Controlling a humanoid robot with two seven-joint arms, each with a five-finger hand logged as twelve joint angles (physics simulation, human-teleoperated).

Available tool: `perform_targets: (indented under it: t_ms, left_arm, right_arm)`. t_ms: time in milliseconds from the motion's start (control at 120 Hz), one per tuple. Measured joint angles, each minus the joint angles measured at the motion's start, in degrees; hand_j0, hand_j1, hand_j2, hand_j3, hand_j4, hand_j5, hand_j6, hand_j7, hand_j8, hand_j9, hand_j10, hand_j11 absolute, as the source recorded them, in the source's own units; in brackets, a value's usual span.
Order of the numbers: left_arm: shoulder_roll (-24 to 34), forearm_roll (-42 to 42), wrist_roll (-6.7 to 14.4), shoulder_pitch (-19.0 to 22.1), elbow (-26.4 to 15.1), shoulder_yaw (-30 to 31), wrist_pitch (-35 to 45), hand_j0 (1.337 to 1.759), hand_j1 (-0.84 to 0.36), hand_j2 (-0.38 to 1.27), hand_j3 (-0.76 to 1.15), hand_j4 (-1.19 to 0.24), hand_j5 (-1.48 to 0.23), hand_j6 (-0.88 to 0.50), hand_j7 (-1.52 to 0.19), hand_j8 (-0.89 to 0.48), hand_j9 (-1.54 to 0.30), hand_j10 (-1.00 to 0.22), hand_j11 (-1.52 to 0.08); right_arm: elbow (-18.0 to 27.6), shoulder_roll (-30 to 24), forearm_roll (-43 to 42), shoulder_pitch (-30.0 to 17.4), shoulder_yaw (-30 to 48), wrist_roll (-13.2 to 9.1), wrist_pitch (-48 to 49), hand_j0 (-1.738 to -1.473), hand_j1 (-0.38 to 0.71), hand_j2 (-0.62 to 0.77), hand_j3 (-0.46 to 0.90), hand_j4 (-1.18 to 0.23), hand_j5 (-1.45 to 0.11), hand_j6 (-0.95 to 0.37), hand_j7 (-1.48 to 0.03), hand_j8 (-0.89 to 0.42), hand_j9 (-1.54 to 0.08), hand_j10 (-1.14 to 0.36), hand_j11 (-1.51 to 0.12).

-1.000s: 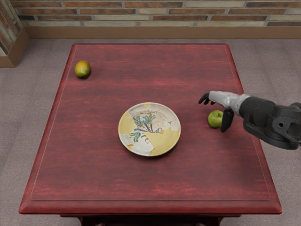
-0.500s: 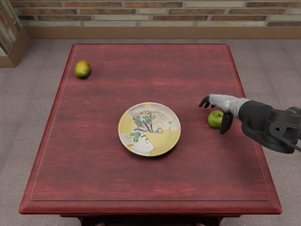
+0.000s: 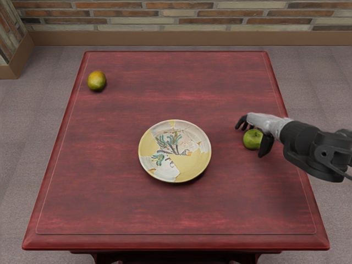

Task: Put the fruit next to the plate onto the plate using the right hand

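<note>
Hand [image 3: 259, 122], the right one, is slightly lower over the apple [image 3: 252, 139] than half a second ago; plate [image 3: 175, 150] and far-corner fruit [image 3: 97, 81] are unmoved on the table [image 3: 110, 209]; the fingers are spread, arched over the apple right of the plate, gripping nothing, contact unclear.

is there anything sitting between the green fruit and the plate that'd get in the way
Nothing visible lies between the green fruit and the plate. The other fruit sits far off near the back left corner. The right hand hovers open over the green fruit.
</note>
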Motion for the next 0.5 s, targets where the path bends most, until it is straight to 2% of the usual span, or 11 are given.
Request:
perform_targets:
  t_ms: [258, 417, 500]
  left_arm:
    - [0.0, 0.0, 0.0, 0.0, 0.0, 0.0, 0.0, 1.658, 0.34, 0.00, 0.00, -0.01, -0.01, -0.01, -0.01, -0.01, -0.01, -0.01, -0.01]
    - [0.0, 0.0, 0.0, 0.0, 0.0, 0.0, 0.0, 1.658, 0.34, 0.00, 0.00, -0.01, -0.01, -0.01, -0.01, -0.01, -0.01, -0.01, -0.01]
    - [0.0, 0.0, 0.0, 0.0, 0.0, 0.0, 0.0, 1.658, 0.34, 0.00, 0.00, -0.01, -0.01, -0.01, -0.01, -0.01, -0.01, -0.01, -0.01]
  right_arm:
    - [-0.1, 0.0, 0.3, -0.5, 0.1, 0.0, 0.0, -1.658, 0.21, -0.09, 0.00, -0.47, -0.61, -0.47, -0.61, -0.43, -0.61, -0.47, -0.61]
    - [-0.1, 0.0, 0.7, -0.7, 0.2, 0.0, 0.0, -1.653, 0.27, 0.07, 0.00, -0.61, -0.77, -0.44, -0.78, -0.39, -0.78, -0.60, -0.78]
    - [-0.2, 0.1, 1.2, -0.7, 0.4, 0.0, 0.0, -1.651, 0.29, 0.16, 0.00, -0.67, -0.88, -0.43, -0.88, -0.35, -0.90, -0.59, -0.90]
